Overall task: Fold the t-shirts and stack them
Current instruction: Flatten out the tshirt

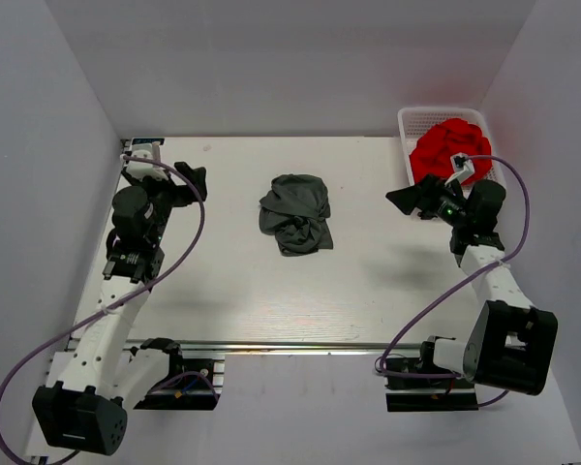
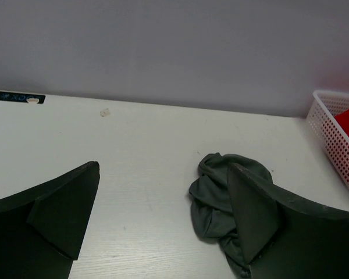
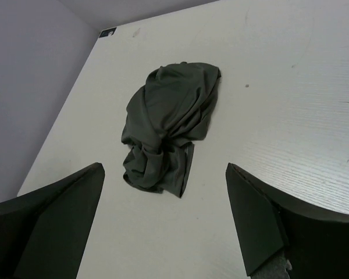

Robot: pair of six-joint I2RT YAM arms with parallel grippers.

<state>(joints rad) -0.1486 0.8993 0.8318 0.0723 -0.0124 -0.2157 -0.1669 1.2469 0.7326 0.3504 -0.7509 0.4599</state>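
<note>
Left pincer (image 1: 196, 181), right pincer (image 1: 400, 201): t-shirt (image 1: 295, 213) between.

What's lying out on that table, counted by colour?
Grey crumpled t-shirt: 1
Red cloth heap, pieces not separable by eye: 1
White basket holding the heap: 1
Total: 3

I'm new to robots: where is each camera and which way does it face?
Top external: overhead, looking down on the table; left arm and right arm show.
Left wrist: on the left arm, facing the grey shirt; open left fingers show.
Right wrist: on the right arm, facing that shirt; open right fingers show.
All share the shirt.
</note>
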